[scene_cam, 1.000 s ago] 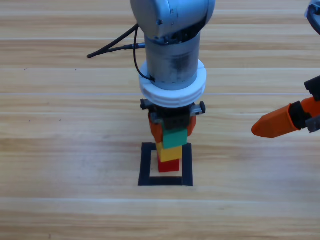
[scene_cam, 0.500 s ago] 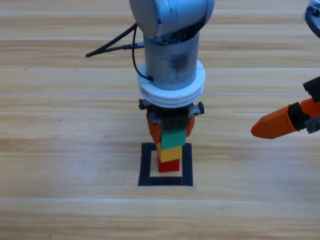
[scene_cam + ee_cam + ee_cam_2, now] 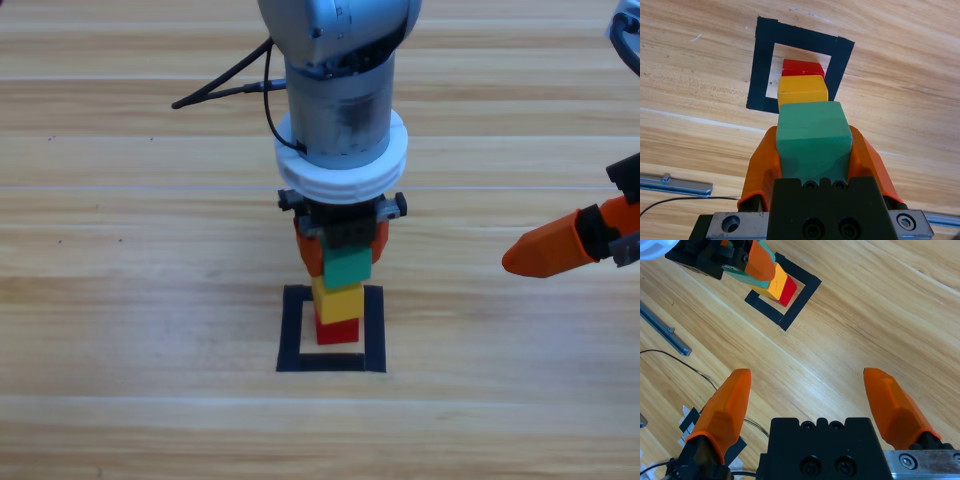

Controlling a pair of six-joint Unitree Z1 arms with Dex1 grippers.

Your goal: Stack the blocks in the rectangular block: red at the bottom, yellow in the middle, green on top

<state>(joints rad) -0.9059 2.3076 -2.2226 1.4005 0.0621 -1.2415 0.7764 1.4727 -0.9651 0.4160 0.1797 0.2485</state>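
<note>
- My left gripper [image 3: 812, 150] hangs over the stack in the rectangular block [image 3: 291, 330], jaws clamped on the green [image 3: 812, 134] cube.
- Green sits above yellow [image 3: 338, 301], which rests on red [image 3: 336, 331] inside the outline.
- My right gripper [image 3: 545, 248] waits at the right, jaws spread, well apart.
- A black cable [image 3: 225, 88] trails on the table [image 3: 130, 250] at the far left.

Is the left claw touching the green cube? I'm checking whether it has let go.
Touching. The left wrist view shows the left claw with both orange jaws pressed against the sides of the green cube.
</note>
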